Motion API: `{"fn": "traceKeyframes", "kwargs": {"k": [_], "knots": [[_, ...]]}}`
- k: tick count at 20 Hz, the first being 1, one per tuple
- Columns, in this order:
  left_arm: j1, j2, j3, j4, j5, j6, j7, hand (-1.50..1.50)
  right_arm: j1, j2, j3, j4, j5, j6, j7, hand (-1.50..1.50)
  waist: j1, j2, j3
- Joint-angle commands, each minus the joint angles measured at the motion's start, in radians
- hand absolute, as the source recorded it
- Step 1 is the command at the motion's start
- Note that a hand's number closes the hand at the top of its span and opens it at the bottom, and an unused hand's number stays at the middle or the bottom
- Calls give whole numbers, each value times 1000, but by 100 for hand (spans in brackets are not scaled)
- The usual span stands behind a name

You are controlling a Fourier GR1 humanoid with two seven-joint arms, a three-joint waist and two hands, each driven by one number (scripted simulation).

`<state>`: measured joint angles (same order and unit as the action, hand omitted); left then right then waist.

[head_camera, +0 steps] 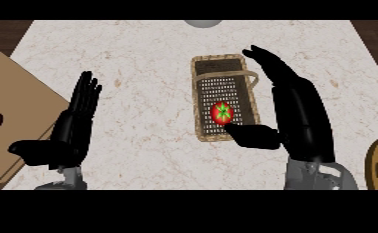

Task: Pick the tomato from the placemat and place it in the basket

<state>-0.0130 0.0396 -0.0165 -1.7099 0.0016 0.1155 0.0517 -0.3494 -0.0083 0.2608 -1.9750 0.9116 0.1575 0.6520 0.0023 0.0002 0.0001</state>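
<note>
No brand, label or writing can be read on any item in the head view.

The work surface is a pale marble-patterned counter (140,52) with faint tan veining. Dark wood shows past its upper left and upper right corners. A brown placemat (18,107) lies at the left edge, set at an angle and cut off by the frame. A small grey rounded object (203,23) sits at the far edge of the counter; its identity cannot be determined. A tan curved edge (373,162) enters at the right border.

A woven rectangular basket (221,67) with a dark mesh floor stands near the counter's centre, long axis running away from the robot. The tomato (222,112) lies inside the basket, in its near half.

The right hand (299,122) is just right of the basket, fingers straight and spread from the thumb, thumb tip just below the tomato. The left hand (74,122) rests open at lower left, fingers up, holding nothing.

Bare counter lies between the left hand and the basket.
</note>
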Motion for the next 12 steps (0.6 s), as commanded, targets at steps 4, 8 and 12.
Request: {"fn": "traceKeyframes", "kwargs": {"k": [4,8,12], "knots": [[-7,-5,-1,-9,0,1,3,0,-112,8,-53,-63,54,-60,26,-150,1,-2,0],[-34,42,82,45,60,-45,-34,0,-14,-25,-107,-174,43,-42,29,-150,-5,-1,0],[61,4,18,27,20,-37,-81,0,-60,-77,-258,-296,-51,66,102,-150,-4,-2,0]]}}
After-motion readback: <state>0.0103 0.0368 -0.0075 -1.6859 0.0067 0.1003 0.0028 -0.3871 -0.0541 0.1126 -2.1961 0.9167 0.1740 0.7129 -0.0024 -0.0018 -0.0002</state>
